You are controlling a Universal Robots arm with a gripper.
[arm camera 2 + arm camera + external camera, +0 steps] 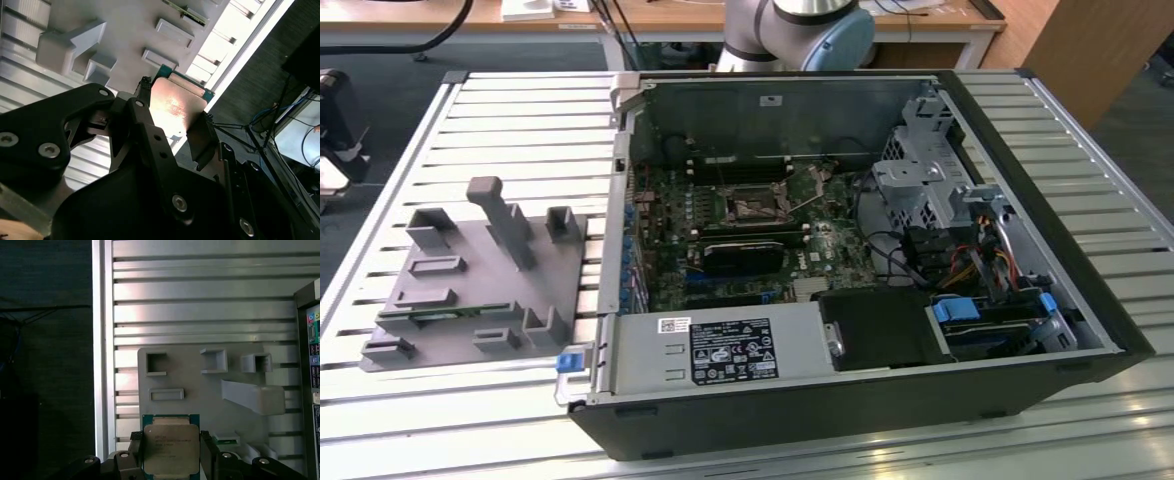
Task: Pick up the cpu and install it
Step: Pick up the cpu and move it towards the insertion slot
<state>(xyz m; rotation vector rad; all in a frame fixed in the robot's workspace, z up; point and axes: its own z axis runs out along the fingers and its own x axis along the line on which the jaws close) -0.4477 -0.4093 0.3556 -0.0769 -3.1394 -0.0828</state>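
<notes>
Above the grey moulded tray (200,395), the black gripper (171,456) clamps the square, shiny cpu (170,442) (green-rimmed).

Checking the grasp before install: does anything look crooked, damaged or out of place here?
Nothing stands out. In the first wrist view the cpu sits square in the tool, gripped on two opposite edges, above the grey fixture tray. The open computer case shows nothing loose or spilled.
</notes>
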